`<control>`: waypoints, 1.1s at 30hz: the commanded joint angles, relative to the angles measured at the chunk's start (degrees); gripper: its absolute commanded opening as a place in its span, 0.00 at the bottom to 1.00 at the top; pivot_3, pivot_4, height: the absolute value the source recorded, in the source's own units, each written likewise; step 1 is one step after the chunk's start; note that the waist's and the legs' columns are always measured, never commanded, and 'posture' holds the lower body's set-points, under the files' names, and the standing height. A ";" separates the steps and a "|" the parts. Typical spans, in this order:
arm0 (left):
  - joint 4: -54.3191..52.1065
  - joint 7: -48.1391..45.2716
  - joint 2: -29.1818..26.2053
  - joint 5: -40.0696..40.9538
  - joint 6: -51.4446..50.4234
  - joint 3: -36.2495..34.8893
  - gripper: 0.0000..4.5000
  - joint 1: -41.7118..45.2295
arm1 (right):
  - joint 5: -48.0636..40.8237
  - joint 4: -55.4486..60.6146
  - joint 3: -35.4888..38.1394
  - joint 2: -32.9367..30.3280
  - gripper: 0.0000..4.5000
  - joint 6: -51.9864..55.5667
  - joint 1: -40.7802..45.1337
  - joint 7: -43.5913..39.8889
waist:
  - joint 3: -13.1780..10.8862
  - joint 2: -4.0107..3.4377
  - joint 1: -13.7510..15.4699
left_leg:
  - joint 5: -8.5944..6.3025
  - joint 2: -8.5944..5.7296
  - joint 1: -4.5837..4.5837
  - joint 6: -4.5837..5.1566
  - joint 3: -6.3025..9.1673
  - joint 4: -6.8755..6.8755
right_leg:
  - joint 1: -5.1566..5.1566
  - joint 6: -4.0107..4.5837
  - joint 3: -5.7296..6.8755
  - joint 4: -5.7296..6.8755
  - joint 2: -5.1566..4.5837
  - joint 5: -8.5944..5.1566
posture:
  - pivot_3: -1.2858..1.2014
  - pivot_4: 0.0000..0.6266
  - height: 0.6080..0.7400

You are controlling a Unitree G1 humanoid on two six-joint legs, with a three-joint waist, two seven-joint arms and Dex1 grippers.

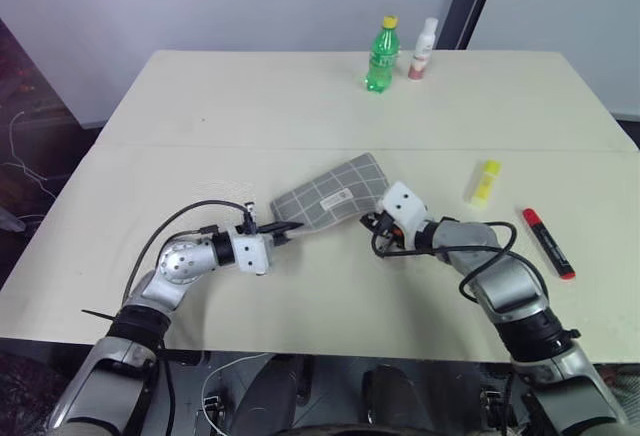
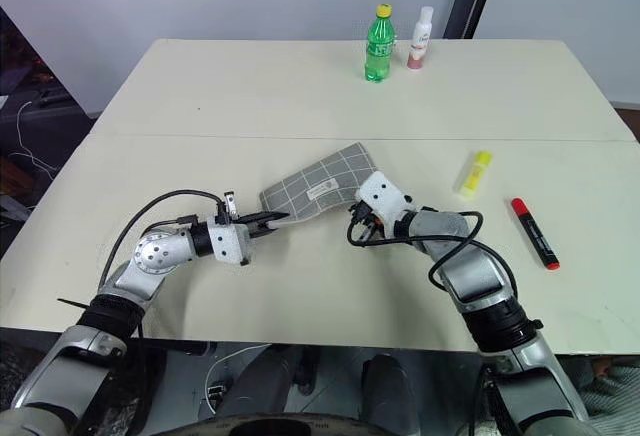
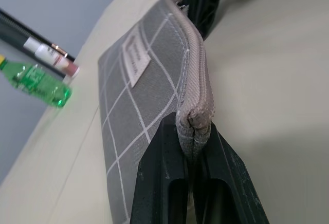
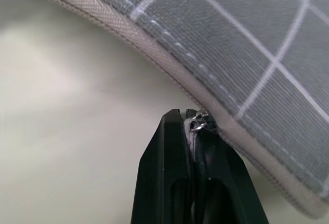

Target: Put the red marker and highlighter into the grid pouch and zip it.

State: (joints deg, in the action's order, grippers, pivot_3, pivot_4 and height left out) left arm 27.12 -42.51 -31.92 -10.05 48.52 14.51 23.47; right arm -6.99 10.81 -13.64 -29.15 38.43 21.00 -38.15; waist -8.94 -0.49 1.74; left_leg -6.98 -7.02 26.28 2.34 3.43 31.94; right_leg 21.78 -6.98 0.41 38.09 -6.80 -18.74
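The grid pouch (image 1: 332, 192) lies across the middle of the table, grey with white lines and a white label; its zip edge (image 3: 194, 75) runs closed along its length. My left gripper (image 1: 283, 228) is shut on the pouch's near left end. At the pouch's right end my right gripper (image 1: 372, 222) is shut on the grey zip pull strap (image 4: 194, 131). The yellow highlighter (image 1: 483, 182) lies on the table to the right of the pouch. Further right lies the red marker (image 1: 548, 242), with a black band at its middle.
A green bottle (image 1: 382, 54) and a slim white bottle with a pink label (image 1: 422, 49) stand at the table's far edge. A seam (image 1: 200, 146) runs across the tabletop behind the pouch.
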 commanded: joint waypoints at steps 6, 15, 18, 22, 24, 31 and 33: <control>4.13 1.13 -1.17 -3.31 0.39 1.73 0.00 2.05 | -4.83 6.86 3.26 -2.83 0.01 5.23 1.29 -3.27 | 0.00 0.00 -0.06 | 0.00 0.00 0.00 0.00 0.00 0.00 | 0.00 0.01 0.00 0.00 0.00 0.00 | 0.52 0.24 1.00; 2.52 1.44 1.53 -3.46 -0.52 3.14 0.00 2.20 | -1.55 10.02 -6.19 -1.09 0.01 7.91 4.81 -2.53 | 0.01 -0.01 0.67 | 0.00 -0.03 0.03 0.00 0.00 0.00 | 0.01 0.03 0.00 -0.01 -0.05 -0.02 | 0.52 0.24 1.00; 2.75 1.25 1.56 -3.48 -0.60 3.31 0.00 2.74 | -0.68 9.48 -7.36 -1.92 0.01 5.96 5.29 -3.35 | 0.01 -0.01 0.61 | 0.00 -0.12 0.08 0.00 -0.03 0.00 | 0.03 0.02 -0.01 -0.06 -0.10 -0.02 | 0.52 0.24 1.00; 4.14 1.76 3.36 -3.48 -0.93 3.98 0.00 5.10 | 1.89 6.65 -10.81 -2.51 0.01 0.91 6.74 -5.59 | 0.01 -0.01 0.56 | 0.00 -0.11 0.08 0.00 -0.05 0.01 | 0.03 0.02 -0.02 -0.05 -0.10 -0.01 | 0.52 0.24 1.00; 3.97 1.68 4.90 -2.77 -1.53 4.27 0.00 5.89 | 4.69 3.74 -13.58 -2.20 0.01 -2.46 8.76 -6.27 | 0.00 0.00 0.53 | 0.00 -0.11 0.08 0.00 -0.04 0.02 | 0.04 0.01 -0.02 -0.05 -0.08 -0.01 | 0.52 0.24 1.00; 3.80 2.58 6.55 -3.18 -2.52 4.08 0.00 6.29 | 11.21 1.32 -18.56 -1.96 0.01 -9.10 15.16 -10.24 | -0.01 0.03 0.40 | 0.02 -0.08 0.18 -0.02 0.00 0.05 | 0.20 -0.20 0.00 -0.02 -0.02 0.11 | 0.52 0.24 1.00; 3.73 2.83 6.73 -3.10 -2.80 3.92 0.00 6.23 | 11.71 1.19 -18.50 -1.89 0.01 -10.46 14.96 -11.19 | -0.02 0.04 0.48 | 0.02 -0.08 0.18 -0.02 0.01 0.06 | 0.20 -0.21 0.01 0.00 -0.01 0.11 | 0.52 0.24 1.00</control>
State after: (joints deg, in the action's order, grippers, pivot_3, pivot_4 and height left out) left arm 31.20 -39.91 -26.18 -12.66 46.20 17.21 29.55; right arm 4.72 10.10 -31.31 -32.15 30.98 34.76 -48.23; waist -8.95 -0.45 2.21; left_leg -6.96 -7.09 26.47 2.32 3.45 32.02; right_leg 21.97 -7.19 0.42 38.09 -6.81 -18.62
